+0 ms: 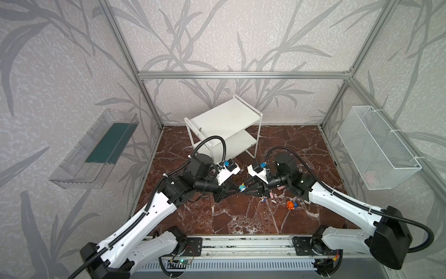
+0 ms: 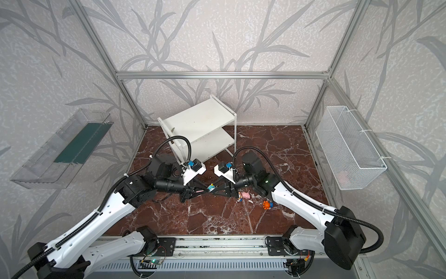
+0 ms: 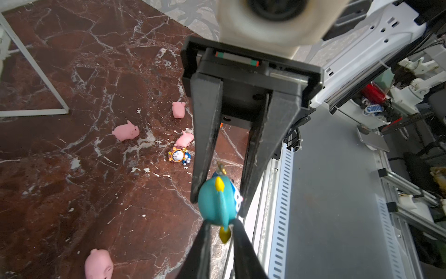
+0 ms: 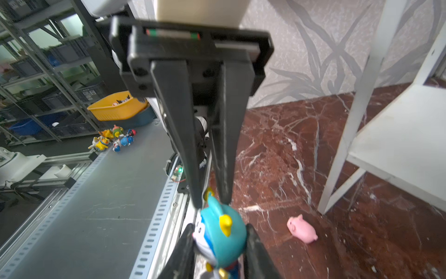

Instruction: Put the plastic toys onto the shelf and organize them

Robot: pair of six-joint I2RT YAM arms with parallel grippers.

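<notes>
- My two grippers meet tip to tip in mid-air over the desk. The teal figurine hangs between them, clear of the marble-patterned top.
- My right gripper is clamped across the figurine's round body, with one finger pressed on each side.
- My left gripper comes in from the opposite side. Its jaws are drawn close together and still closing at the same toy, so only my right gripper has hold of it.
- Just below the left gripper, off toward the shelf's side, I see a first pig lying on the desk.
- Below the right gripper's fingers sits a blue figurine with a gold ring. A second pig lies just beside it.
- A little further under the right arm, a third pig and a fourth pig rest on the desk, apart from each other.
- Past the right gripper's wrist, near the forearm, an orange spiky figurine sits on the desk, apart from the pigs.
- The shelf stands on the desk behind both grippers, turned at an angle. Its nearest legs are near the two wrists but do not touch them.
- Farthest out, a clear bin hangs on the wall on the left gripper's side. A wire basket hangs on the wall on the right gripper's side.
</notes>
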